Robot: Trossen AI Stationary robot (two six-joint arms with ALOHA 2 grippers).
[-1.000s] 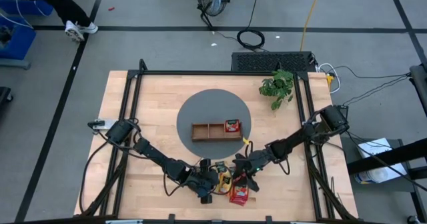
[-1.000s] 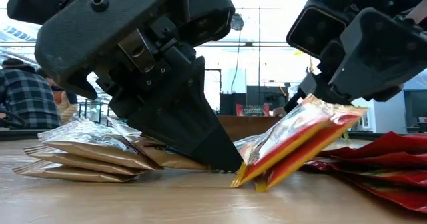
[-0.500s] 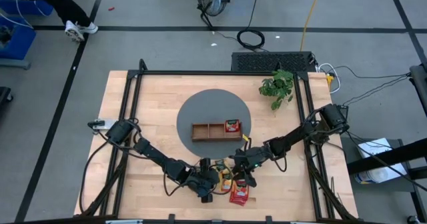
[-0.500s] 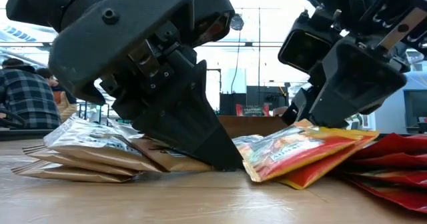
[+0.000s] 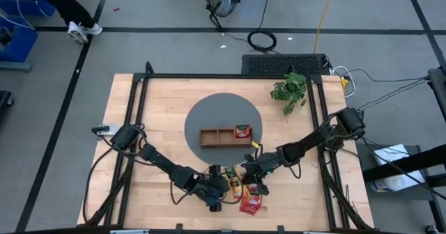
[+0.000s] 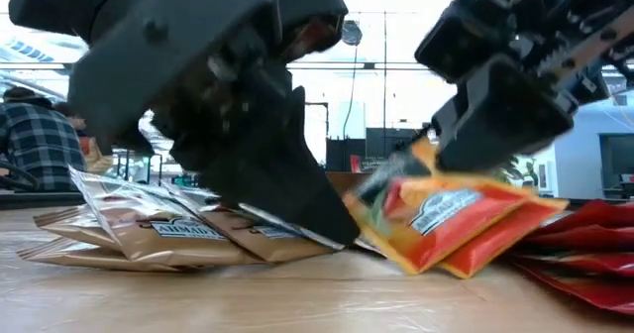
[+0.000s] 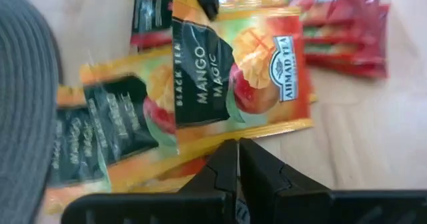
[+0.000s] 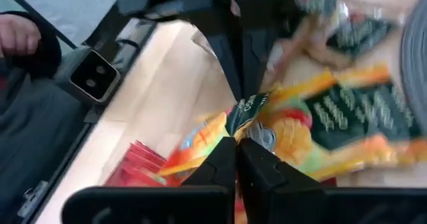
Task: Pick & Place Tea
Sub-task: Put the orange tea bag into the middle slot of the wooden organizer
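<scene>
Tea: flat sachets lie in a loose heap at the near edge of the surface, directly under and around both grippers. Tan ones sit beside the left gripper, red ones beyond the right gripper. One red sachet already lies in the end compartment of the wooden tray.
Sachet in hand: an orange-yellow mango sachet is pinched by its top edge and tilted, its lower corner apparently resting on the pile.
Right gripper: jaws closed tight on the edge of the orange-yellow sachet.
Left gripper: jaws nearly together, holding nothing that can be made out; its tip rests low beside the tan sachets, just beside the right gripper.
Step in hand: judged to be the lift-off after the pinch.
Advice: raise straight up first so the sachet peels clear of its neighbours. Check that only one has come away. Keep clear of the left gripper, which stands very close. Then carry it to the tray, well beyond both grippers.
Risk: the hold is on a thin edge, so a quick swing could let it slip.
Surface: pale wood, with a dark round mat under the tray and a small green plant far from the right gripper.
Room: grey floor with cables; a person in a checked shirt is seated in the background.
</scene>
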